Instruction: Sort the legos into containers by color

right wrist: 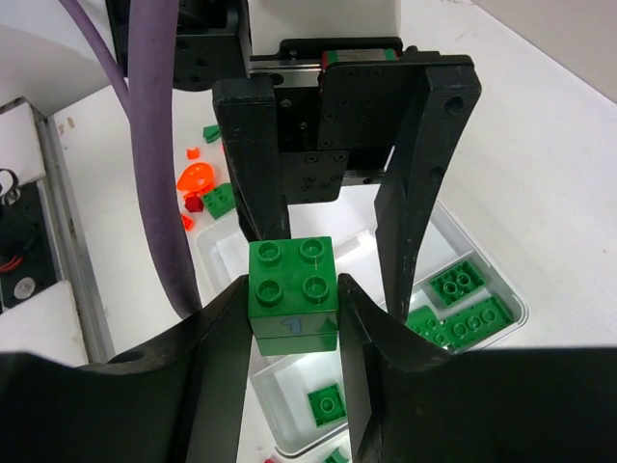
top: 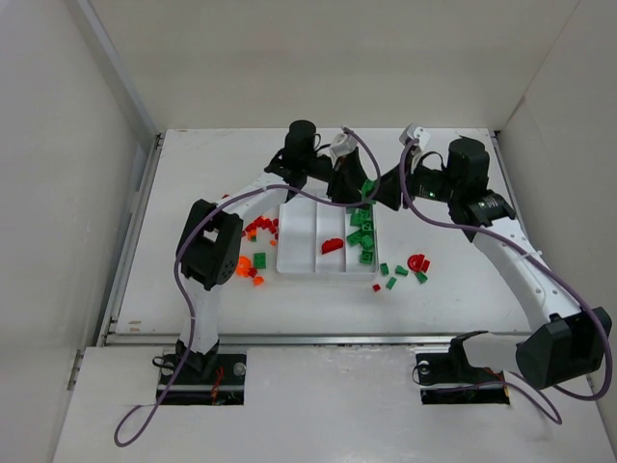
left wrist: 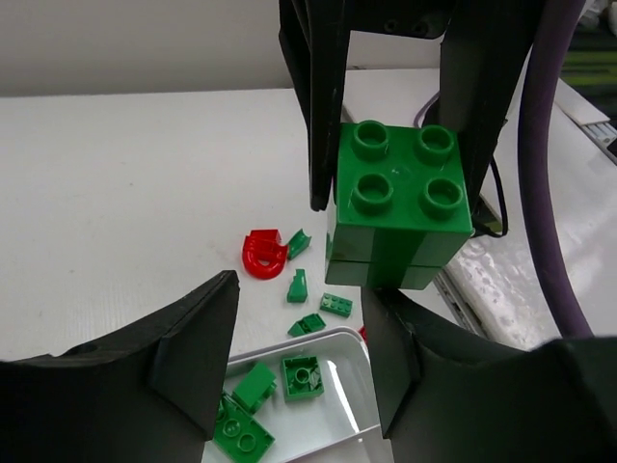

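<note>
My right gripper [right wrist: 294,289] is shut on a green two-by-two brick stack [right wrist: 292,289] and holds it above the far end of the white tray [right wrist: 513,307]. My left gripper [left wrist: 299,289] is open, its jaws just short of the same stack [left wrist: 400,203], which sits close to its right finger [left wrist: 415,376]. In the top view both grippers, left [top: 349,183] and right [top: 378,190], meet at the stack [top: 367,188]. The tray's [top: 299,271] right compartment holds several green bricks [top: 363,236]. The middle one holds a red arc [top: 332,245].
Loose red [top: 258,228], orange [top: 246,265] and green [top: 259,258] pieces lie left of the tray. Green pieces [top: 395,273] and a red ring [top: 418,261] lie to its right. Purple cables [top: 424,207] hang by both wrists. White walls enclose the table.
</note>
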You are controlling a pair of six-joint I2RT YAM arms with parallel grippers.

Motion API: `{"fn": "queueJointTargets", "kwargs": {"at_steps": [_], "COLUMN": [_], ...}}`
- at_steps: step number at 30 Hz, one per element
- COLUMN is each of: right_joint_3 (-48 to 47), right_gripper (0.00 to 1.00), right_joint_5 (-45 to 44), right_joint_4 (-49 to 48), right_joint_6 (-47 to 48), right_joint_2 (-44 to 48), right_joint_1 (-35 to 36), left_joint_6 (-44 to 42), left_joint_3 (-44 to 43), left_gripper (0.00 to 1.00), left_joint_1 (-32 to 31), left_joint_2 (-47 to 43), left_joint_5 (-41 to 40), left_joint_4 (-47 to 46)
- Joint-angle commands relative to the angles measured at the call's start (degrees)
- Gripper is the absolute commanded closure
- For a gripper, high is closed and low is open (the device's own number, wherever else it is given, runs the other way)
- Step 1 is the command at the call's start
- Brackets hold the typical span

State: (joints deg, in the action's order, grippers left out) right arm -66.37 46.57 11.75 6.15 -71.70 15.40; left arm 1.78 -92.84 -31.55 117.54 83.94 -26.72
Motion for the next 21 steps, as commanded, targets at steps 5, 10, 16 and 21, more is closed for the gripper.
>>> {"fn": "queueJointTargets", "kwargs": {"at_steps": [5, 10, 16, 21], "right_joint_3": [-1.5, -1.5, -1.0, -1.0], "right_gripper": [1.00, 1.00, 1.00, 1.00], "right_joint_5": [-4.3, -5.1, -3.9, -3.9], "right_joint_4": [-2.4, -2.4, -3.0, -3.5], "right_joint_6": [1.5, 1.5, 1.0, 1.0], "right_joint_2": [0.5, 0.5, 0.0, 0.0], "right_joint_1": [0.9, 0.9, 0.9, 0.9], "left_joint_6": [2.1, 0.7, 2.4, 3.7], "left_joint_3": [-1.6, -1.6, -2.2, -2.7], "left_gripper": [0.39, 0.29, 0.41, 0.76], "left_joint_1": [-1.1, -1.1, -2.3, -2.3], "left_joint_2": [-5.0, -5.6, -5.6, -5.6], "left_joint_5": [12.6, 13.6, 9.7, 9.7], "left_joint_4": [-2.8, -2.8, -2.8, -2.8]}}
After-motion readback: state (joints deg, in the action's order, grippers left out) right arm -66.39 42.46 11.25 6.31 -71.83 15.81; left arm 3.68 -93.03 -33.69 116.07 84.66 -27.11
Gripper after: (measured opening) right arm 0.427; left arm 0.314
